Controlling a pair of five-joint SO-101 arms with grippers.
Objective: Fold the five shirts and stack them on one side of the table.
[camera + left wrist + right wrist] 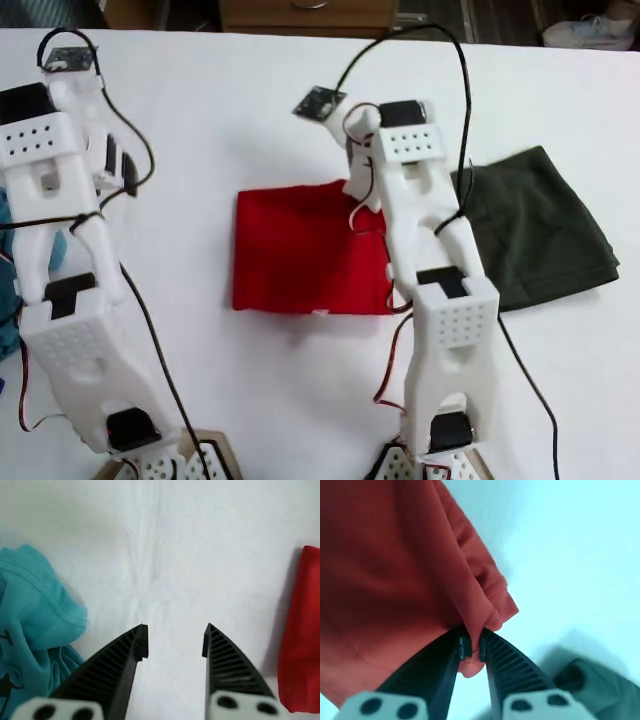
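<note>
Right gripper (pixel 472 647) is pinched shut on a bunched edge of the folded red shirt (pixel 300 250), which lies mid-table. A folded dark green shirt (pixel 540 230) lies near it, on its right. Left gripper (pixel 175 640) hangs with jaws wide apart over the bare white table (pixel 250 120), between a crumpled teal shirt (pixel 35 625) and the red one.

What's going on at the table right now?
The right gripper is shut on an edge of the red shirt, folded mid-table. The left gripper hangs open over bare table, a rumpled teal shirt beside it. A folded green shirt lies on the red one's far side.
</note>
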